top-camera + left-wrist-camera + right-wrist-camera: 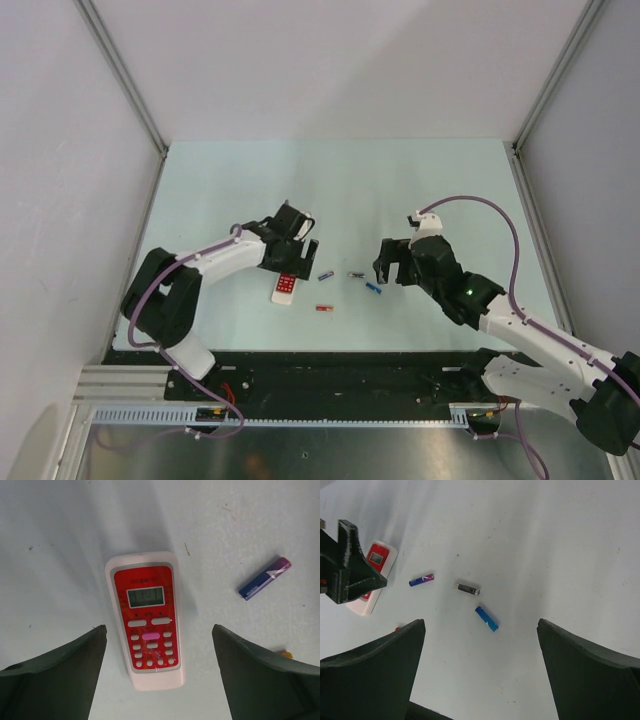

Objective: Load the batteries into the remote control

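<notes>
The slim white plastic remote control with a red button panel [147, 617] lies flat on the pale green table [400, 190], buttons and display facing up. It is directly beneath the left end effector [157, 640], whose jaws are spread wide on either side of it without touching. The right end effector [481, 625] is likewise held wide open and empty. The bright blue battery [486, 618] lies just under it and the grey-silver battery [467, 588] is near that. The dark blue-purple battery [421, 580] is further toward the remote, and the red battery [324, 308] lies apart, nearer the arm bases. All four lie loose on their sides; none is loaded.

The remote is judged light, rigid and smooth-sided, and is best taken across its narrow width, on the long white edges. Turning it over would probably be needed, since the battery bay is presumably on the hidden back. The batteries are judged light, hard, slick and liable to roll, so each is best pinched across mid-barrel.
</notes>
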`<act>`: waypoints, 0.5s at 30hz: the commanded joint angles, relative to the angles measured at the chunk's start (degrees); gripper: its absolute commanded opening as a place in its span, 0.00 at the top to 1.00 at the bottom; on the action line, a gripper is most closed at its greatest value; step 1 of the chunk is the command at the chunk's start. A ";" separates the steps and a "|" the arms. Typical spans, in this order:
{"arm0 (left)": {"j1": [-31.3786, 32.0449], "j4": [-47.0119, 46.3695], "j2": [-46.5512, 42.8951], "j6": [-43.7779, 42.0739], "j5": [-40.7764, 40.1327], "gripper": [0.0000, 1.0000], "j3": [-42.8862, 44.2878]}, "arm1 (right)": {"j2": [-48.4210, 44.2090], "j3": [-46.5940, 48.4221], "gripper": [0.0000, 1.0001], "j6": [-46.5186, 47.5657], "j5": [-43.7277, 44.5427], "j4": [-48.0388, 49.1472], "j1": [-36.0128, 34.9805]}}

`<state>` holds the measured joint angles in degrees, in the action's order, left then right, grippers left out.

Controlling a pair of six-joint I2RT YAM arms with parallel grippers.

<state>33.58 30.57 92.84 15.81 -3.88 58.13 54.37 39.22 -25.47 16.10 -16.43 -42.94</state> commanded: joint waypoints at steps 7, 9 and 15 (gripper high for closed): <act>-0.71 -0.33 4.28 -2.45 -2.01 0.14 3.48 | -1.72 0.15 0.00 -1.07 -0.10 -0.89 -0.57; -0.80 -0.33 5.25 -2.45 -2.18 0.15 3.75 | -1.98 -0.02 0.00 -1.07 -0.19 -0.98 -0.66; -0.98 -0.33 7.27 -2.01 -2.89 0.18 4.71 | -2.51 -0.29 0.00 -1.24 0.25 -1.59 -0.74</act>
<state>33.06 30.57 99.18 14.81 -5.61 60.47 53.25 39.22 -25.89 15.99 -17.80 -43.35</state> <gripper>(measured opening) 0.847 0.995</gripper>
